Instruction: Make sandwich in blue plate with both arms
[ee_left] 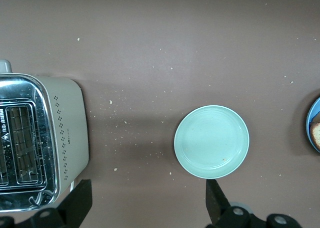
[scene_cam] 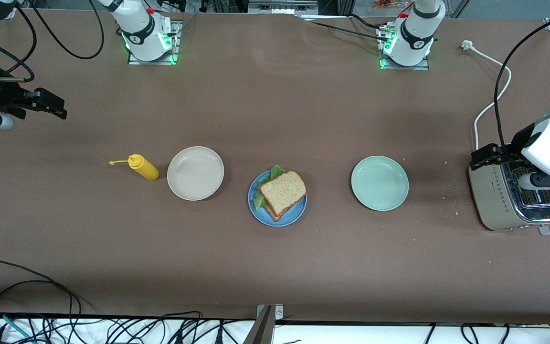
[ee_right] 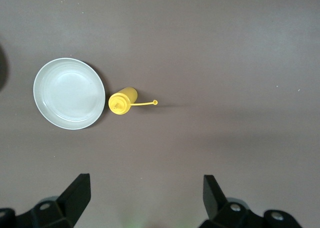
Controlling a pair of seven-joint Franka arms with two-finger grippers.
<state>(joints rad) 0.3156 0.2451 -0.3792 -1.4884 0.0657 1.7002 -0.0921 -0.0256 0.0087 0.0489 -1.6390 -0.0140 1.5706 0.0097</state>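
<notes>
Both hands are up in the air with their fingers spread wide, and neither one holds anything. The left hand (scene_cam: 482, 155) hangs over the toaster (scene_cam: 513, 203) at the left arm's end of the desk (scene_cam: 275, 267); in the left wrist view its two black fingertips (ee_left: 215, 200) stand well apart, with only bare desk between them. The right hand (scene_cam: 53, 106) hovers over the bare desk at the right arm's end, and in the right wrist view its fingertips (ee_right: 212, 190) are also well apart.

The sandwich (scene_cam: 282, 192) lies on the blue plate (scene_cam: 294, 216), which stands about in the middle of the desk. The top bread slice is brown with a darker crust, and a ruffled green lettuce leaf (scene_cam: 271, 175) sticks out from under it on the edge toward the right arm's end. A second slice shows a little below the lettuce.

Toward the left arm's end, near the blue plate, stands a pale mint-green plate (scene_cam: 379, 183), with nothing on it. Toward the right arm's end stands an off-white plate (scene_cam: 195, 173), and just beside it lies a yellow squeeze bottle (scene_cam: 143, 167), its thin nozzle pointing away from the plate. Small crumbs (scene_cam: 456, 205) lie on the desk around the toaster.
</notes>
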